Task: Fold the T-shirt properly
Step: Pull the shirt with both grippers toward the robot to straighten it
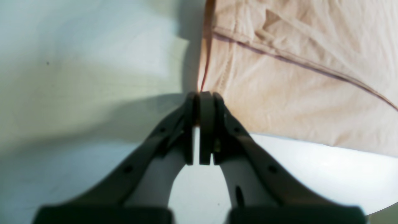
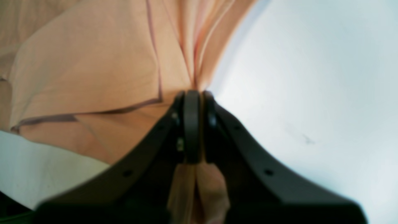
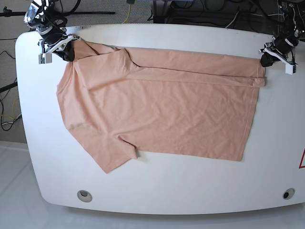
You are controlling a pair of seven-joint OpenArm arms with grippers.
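The salmon-pink T-shirt (image 3: 162, 109) lies spread across the white table (image 3: 157, 191), neck end to the left and hem to the right. A strip along its far edge is folded over toward the front. My right gripper (image 3: 70, 50) is at the far left corner, shut on the bunched shoulder fabric (image 2: 93, 68), which pokes through behind the right gripper (image 2: 196, 91). At the far right, my left gripper (image 3: 263, 61) is shut on the hem corner. In the left wrist view a thin edge of the cloth (image 1: 295, 77) runs into the tips of the left gripper (image 1: 202, 93).
Two round grommet holes (image 3: 84, 195) (image 3: 288, 193) sit near the table's front edge. Cables and stands (image 3: 190, 9) crowd the space behind the table. A red marking (image 3: 302, 160) shows at the right edge.
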